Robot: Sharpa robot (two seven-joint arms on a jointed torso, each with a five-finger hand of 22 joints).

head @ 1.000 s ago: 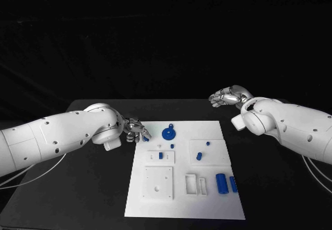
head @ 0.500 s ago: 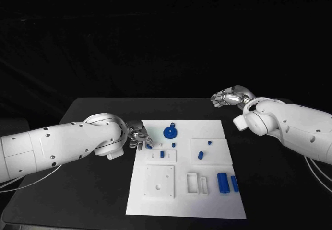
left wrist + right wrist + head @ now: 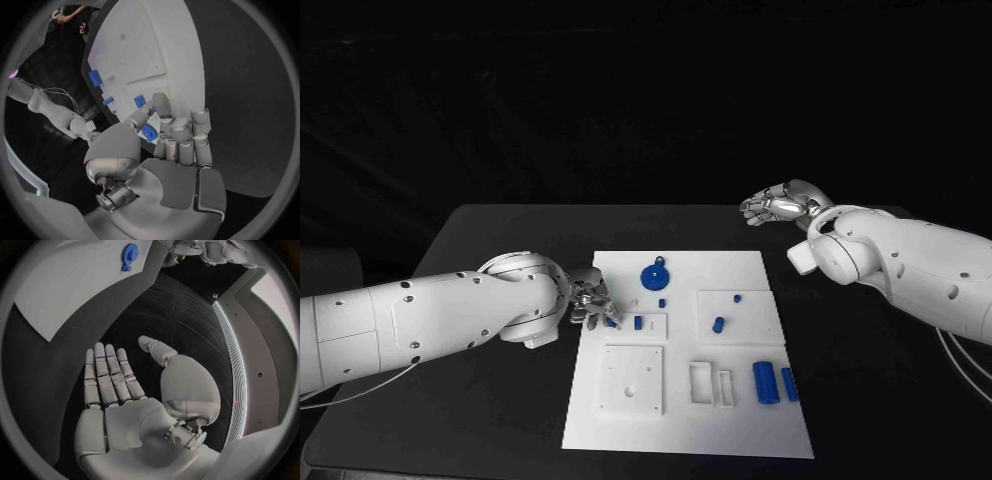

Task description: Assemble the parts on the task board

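The left hand (image 3: 591, 302) is over the left edge of the task board (image 3: 747, 425), and it pinches a small blue part (image 3: 149, 133) between the thumb and the other fingers, which are curled around it. In the head view the piece is over the left end of the small raised plate with a blue peg (image 3: 636, 323). The right hand (image 3: 780, 204) is well apart, above the far right corner of the table (image 3: 488, 225), with fingers straight and close together and nothing in them.

I think the risk here is in the placing. The part is small and mostly hidden by the fingers, so I cannot tell how it is turned. If it comes down tilted, it may jam at the opening or slip out of the pinch. The fingers are also near the blue peg and the small blue stud (image 3: 661, 302), and a wide move could knock them. The blue gear (image 3: 653, 274) stands a little farther away
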